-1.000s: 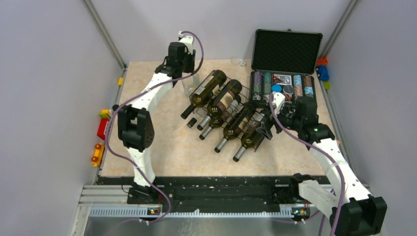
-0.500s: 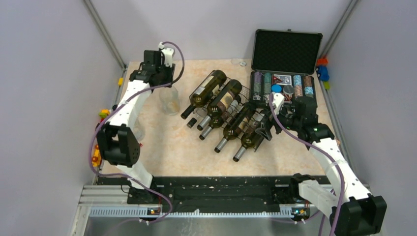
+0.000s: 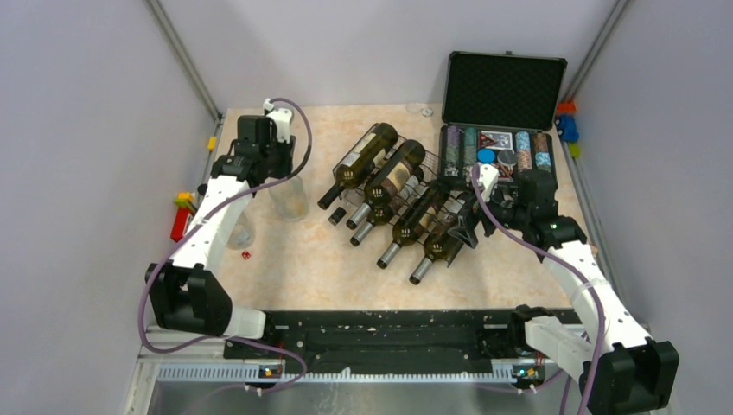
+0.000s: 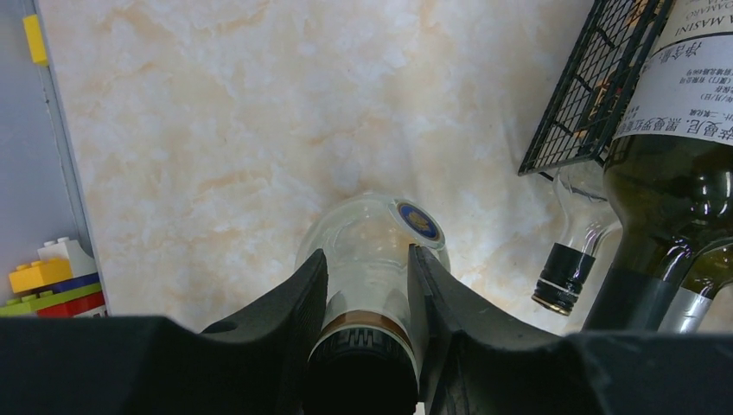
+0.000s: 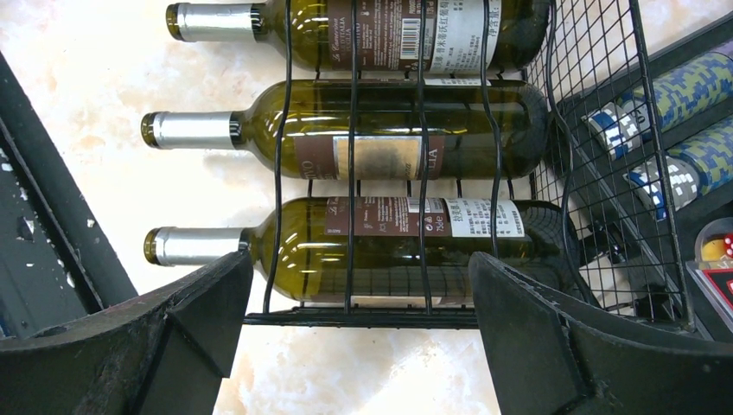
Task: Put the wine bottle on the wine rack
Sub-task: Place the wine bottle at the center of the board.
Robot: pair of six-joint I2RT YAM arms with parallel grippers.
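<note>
Left jaws around upright clear bottle (image 4: 372, 238)

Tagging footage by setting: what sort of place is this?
Probably a robot test cell: bare grey walls, a mounting rail, and staged props like the wine rack and chip case.

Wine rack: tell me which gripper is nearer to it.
Right. The right gripper sits open at the wine rack's end, jaws either side of its edge. The left gripper is away to the rack's left, shut on a clear bottle's neck.
</note>
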